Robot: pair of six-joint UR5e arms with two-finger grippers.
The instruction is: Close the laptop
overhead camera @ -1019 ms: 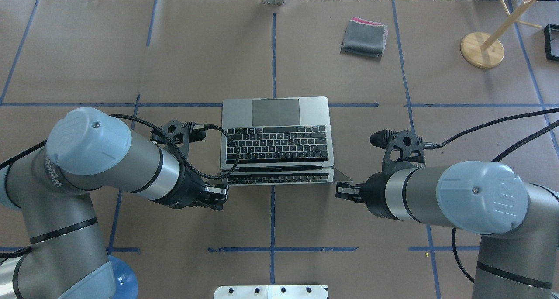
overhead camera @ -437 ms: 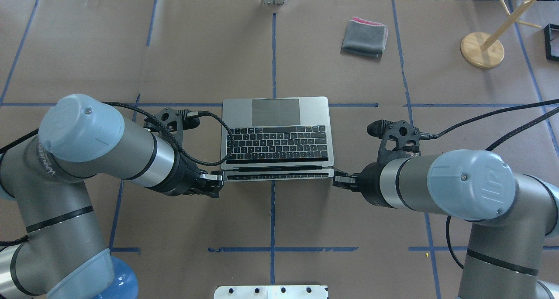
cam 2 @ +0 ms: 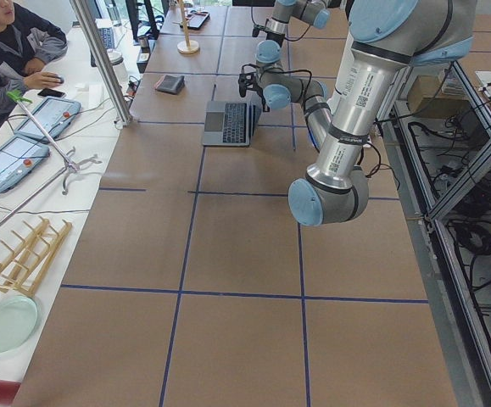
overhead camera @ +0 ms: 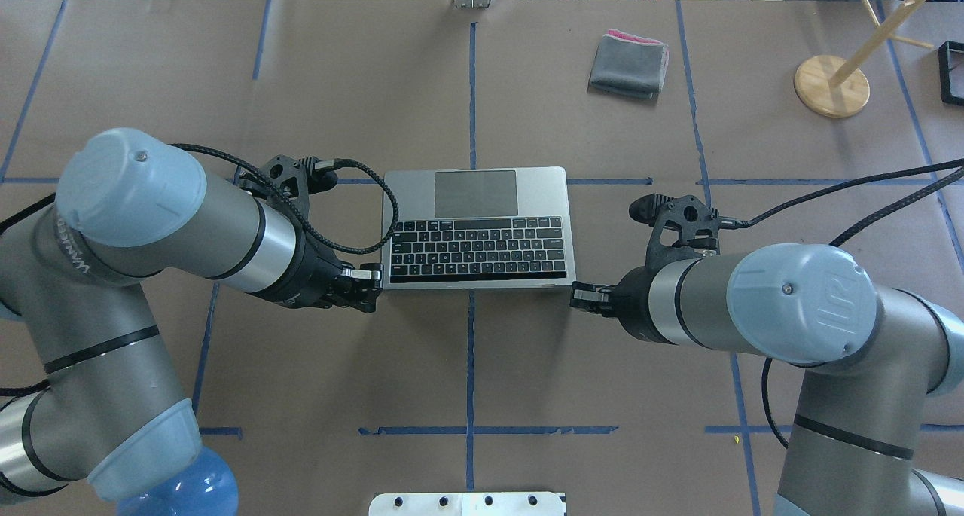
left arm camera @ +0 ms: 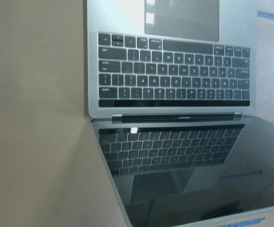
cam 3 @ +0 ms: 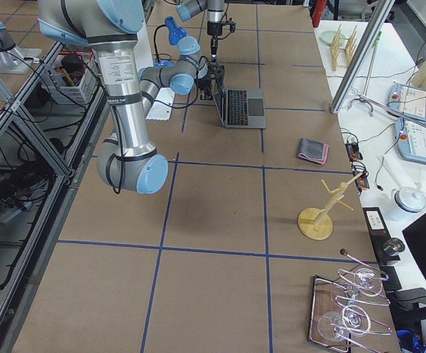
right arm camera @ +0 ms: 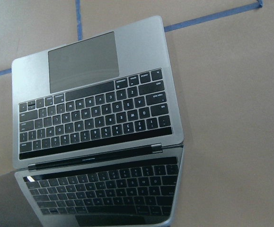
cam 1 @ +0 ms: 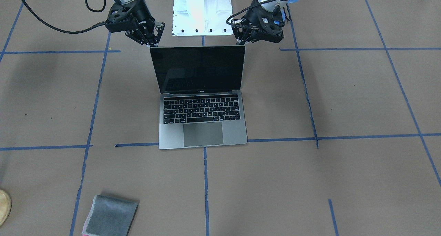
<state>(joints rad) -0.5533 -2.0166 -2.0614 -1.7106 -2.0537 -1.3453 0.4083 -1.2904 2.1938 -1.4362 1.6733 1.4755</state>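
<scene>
The laptop (cam 1: 201, 108) sat open near the middle of the table (cam 1: 344, 101), its base flat on the brown paper and its trackpad toward the operators' side. Its lid stood close to upright, so from overhead I saw it only as a thin edge and nothing of the screen. The right gripper (cam 1: 149, 42) hung at one top corner of the lid and the left gripper (cam 1: 241, 40) at the other. Both had their fingers shut. I could not tell whether either fingertip actually touched the lid: its rim hid the contact from the front, and the wrists covered it from above. Neither wrist camera showed its own fingers, only the keyboard and its reflection in the black glass, with the screen cut off at the frame's bottom. In the side views the grippers were too small to judge. A grey folded cloth (cam 1: 110, 217) lay well apart from the laptop.
</scene>
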